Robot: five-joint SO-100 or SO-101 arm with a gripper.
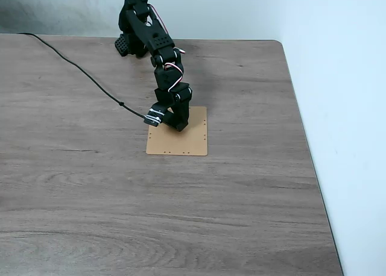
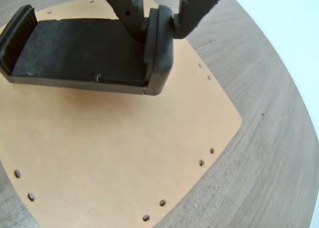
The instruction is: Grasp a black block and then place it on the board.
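Observation:
The black block [image 2: 79, 49] lies flat and lengthwise over the far part of the tan-orange board [image 2: 114, 148], low on it or resting on it. It has a raised lip at each end. My gripper [image 2: 159, 33] comes in from the top of the wrist view, with its two fingers closed on the lip at the block's right end. In the fixed view the gripper [image 1: 179, 126] points down at the upper left part of the board [image 1: 187, 144], and the arm hides the block there.
The board lies on a grey-brown wood-grain table [image 1: 90, 197]. A black cable [image 1: 78, 68] runs from the back left to the arm's wrist. The table's right edge [image 1: 307, 161] meets a white surface.

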